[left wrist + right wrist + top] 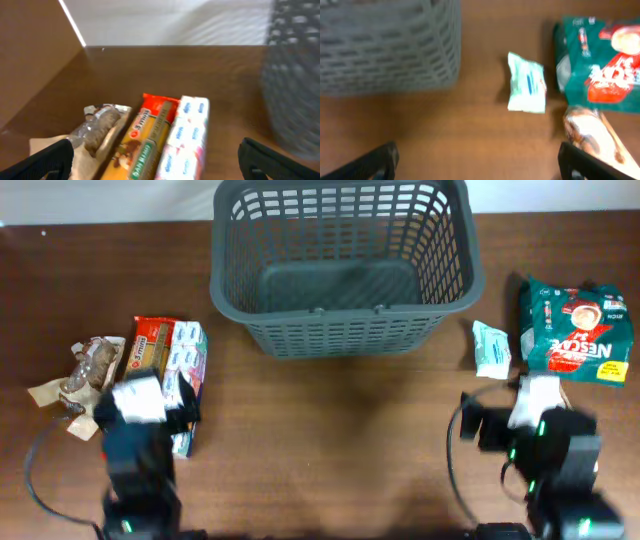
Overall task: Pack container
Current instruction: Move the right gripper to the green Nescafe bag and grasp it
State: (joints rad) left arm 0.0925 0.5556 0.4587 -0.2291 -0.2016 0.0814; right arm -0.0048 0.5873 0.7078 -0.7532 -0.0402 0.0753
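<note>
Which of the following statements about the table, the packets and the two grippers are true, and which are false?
1. The container holds no packet yet. True.
2. The small white and teal packet lies between the container and the green Nescafe packet. True.
3. The green Nescafe packet lies left of the container. False: it lies to its right.
4. The left gripper is open and holds nothing. True.
5. The right gripper is shut on the small white and teal packet. False: it is open, and that packet lies on the table.
6. The orange packet stands inside the container. False: it lies flat on the table, left of the container.
</note>
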